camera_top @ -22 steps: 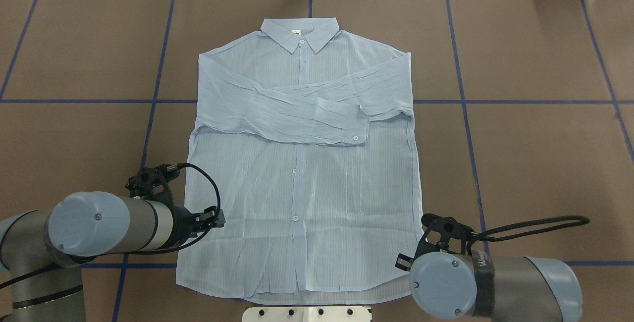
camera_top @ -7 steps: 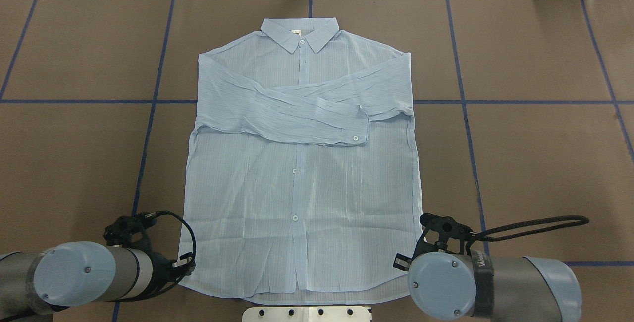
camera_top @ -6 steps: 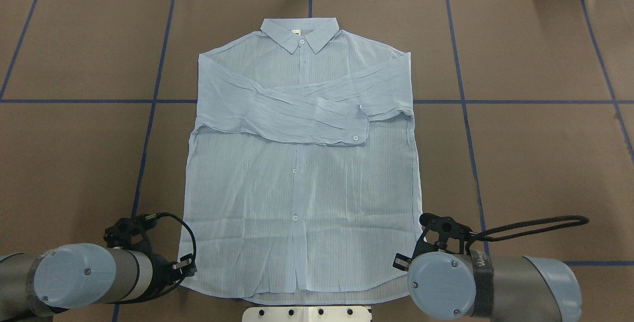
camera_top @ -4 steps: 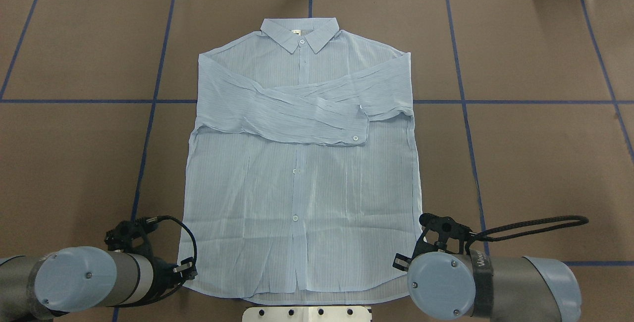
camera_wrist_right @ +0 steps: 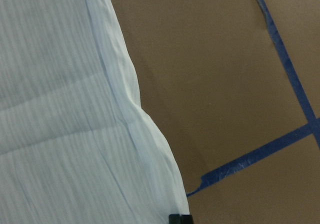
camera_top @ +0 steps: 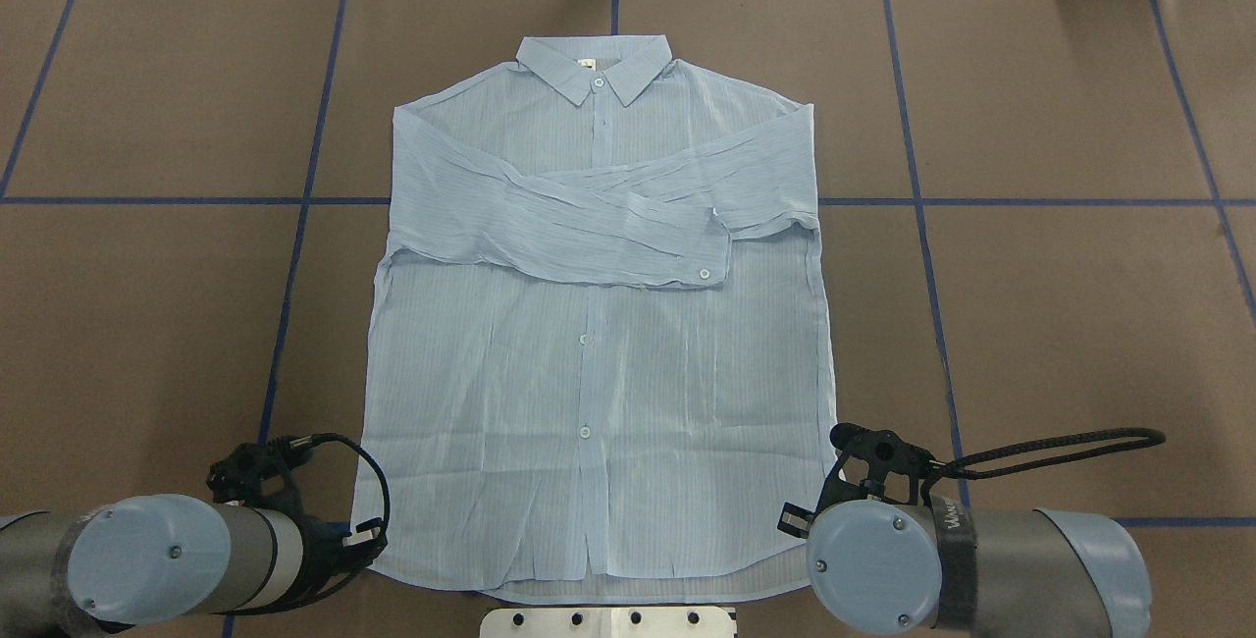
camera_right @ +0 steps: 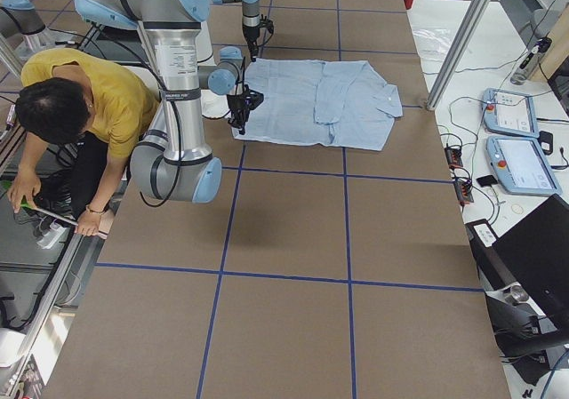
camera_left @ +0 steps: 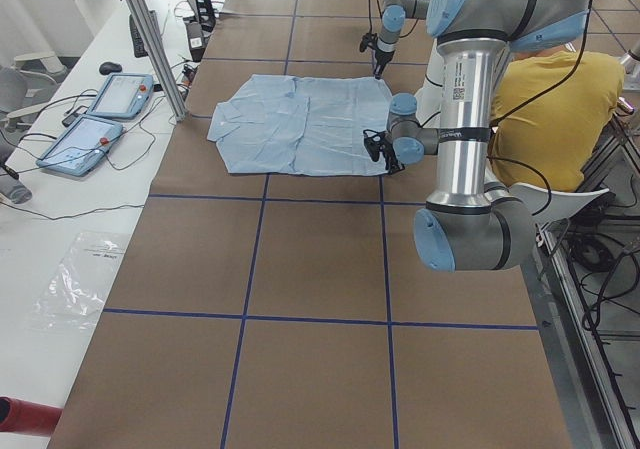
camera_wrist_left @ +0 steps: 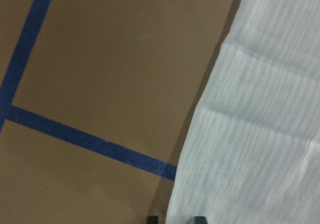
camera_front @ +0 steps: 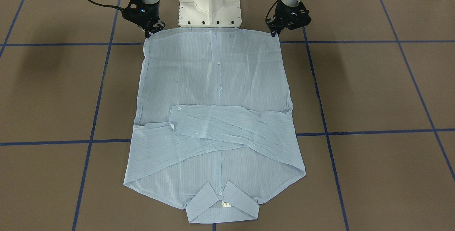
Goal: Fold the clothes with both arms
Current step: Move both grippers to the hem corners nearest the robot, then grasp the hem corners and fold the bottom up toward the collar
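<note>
Front view: the shirt (camera_front: 217, 92) lay flat mid-table (camera_front: 373, 89), hem (camera_front: 213, 29) toward the robot, so each near corner met a gripper, the left gripper (camera_front: 273, 33) and the right gripper (camera_front: 150, 34). Left wrist view: pads (camera_wrist_left: 152, 218) were apart, straddling the corner, likely ready to pinch. Right wrist view: tips (camera_wrist_right: 180, 218) were together, seemingly clamping the shirt's corner. Count: one shirt, two grippers.

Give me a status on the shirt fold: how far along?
Done: both sleeves lie crossed over the chest of the shirt, which is flat. In hand: right gripper looks shut on its hem corner; left gripper is at the other corner, fingers apart around the edge. Left: likely lifting the hem toward the collar; no body fold is made yet.
</note>
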